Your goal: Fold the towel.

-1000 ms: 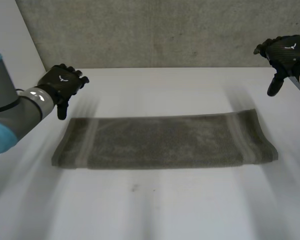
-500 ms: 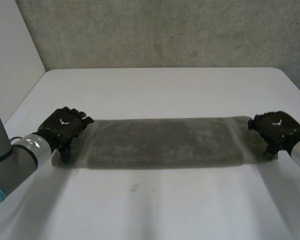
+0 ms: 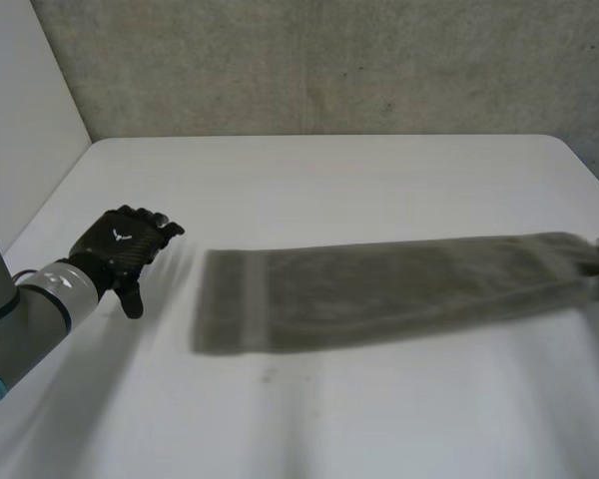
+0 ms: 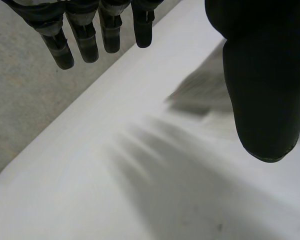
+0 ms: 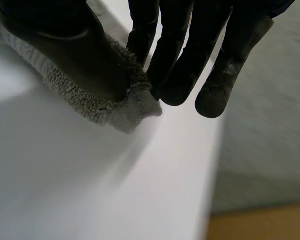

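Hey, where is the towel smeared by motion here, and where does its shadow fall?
Head view: the towel is streaked lengthwise, its shadow dark on the table along its near edge. Left wrist view: its end beside the open left hand is smeared. Right wrist view: the corner pinched by the right hand looks crisp, shadow beneath.
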`<state>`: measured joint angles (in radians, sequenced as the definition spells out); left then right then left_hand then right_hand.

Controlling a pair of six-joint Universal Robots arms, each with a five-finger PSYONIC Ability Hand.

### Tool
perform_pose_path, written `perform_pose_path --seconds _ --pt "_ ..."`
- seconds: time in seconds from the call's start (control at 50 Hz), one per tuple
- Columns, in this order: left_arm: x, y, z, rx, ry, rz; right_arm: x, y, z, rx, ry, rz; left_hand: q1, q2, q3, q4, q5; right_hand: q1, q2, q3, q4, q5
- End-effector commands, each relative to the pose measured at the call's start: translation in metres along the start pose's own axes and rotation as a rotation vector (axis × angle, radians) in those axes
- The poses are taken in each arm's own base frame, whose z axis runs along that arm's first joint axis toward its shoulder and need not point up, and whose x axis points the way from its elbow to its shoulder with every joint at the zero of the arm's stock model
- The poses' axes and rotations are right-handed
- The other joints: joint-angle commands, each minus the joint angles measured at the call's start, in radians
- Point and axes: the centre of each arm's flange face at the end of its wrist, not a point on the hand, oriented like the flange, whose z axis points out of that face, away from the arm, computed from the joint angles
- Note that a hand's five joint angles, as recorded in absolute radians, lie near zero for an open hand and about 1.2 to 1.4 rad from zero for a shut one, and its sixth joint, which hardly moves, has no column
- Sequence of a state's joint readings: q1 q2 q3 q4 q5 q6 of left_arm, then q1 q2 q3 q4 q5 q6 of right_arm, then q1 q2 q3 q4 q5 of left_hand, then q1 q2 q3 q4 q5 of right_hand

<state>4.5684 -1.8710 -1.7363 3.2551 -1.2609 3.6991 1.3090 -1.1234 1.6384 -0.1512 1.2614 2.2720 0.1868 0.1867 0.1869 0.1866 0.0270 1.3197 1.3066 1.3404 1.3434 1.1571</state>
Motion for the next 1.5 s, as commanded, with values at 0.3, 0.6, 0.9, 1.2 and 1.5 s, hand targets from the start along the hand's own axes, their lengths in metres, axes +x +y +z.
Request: perform_pose_path --seconds 0.3,0.6,0.9,1.2,1.5 --pt "-0.016 -0.035 -0.013 0.108 -0.062 -0.041 -0.151 -0.211 -0.096 0.568 -0.326 -0.09 0.012 0.012 0.012 0.012 -0.003 0.077 0.09 0.056 0.053 0.065" --pt "-0.004 -0.048 -0.016 0.151 -0.031 -0.039 -0.293 -0.181 -0.166 0.594 -0.689 -0.24 0.012 0.012 0.012 0.012 -0.003 0.077 0.09 0.056 0.053 0.065" --pt "0.025 -0.089 -0.007 0.272 0.042 -0.011 -0.21 -0.172 -0.157 0.518 -0.545 -0.07 0.012 0.012 0.012 0.012 -0.003 -1.145 -1.132 -1.166 -1.169 -1.157" --pt "0.048 -0.087 -0.001 0.254 0.079 -0.012 -0.158 -0.077 -0.102 0.223 -0.443 0.07 0.012 0.012 0.012 0.012 -0.003 -0.803 -0.79 -0.824 -0.827 -0.815" --pt "0.045 -0.083 -0.004 0.236 0.071 -0.017 -0.155 -0.113 -0.095 0.357 -0.331 -0.157 0.009 0.009 0.009 0.009 -0.006 0.077 0.09 0.056 0.053 0.065"
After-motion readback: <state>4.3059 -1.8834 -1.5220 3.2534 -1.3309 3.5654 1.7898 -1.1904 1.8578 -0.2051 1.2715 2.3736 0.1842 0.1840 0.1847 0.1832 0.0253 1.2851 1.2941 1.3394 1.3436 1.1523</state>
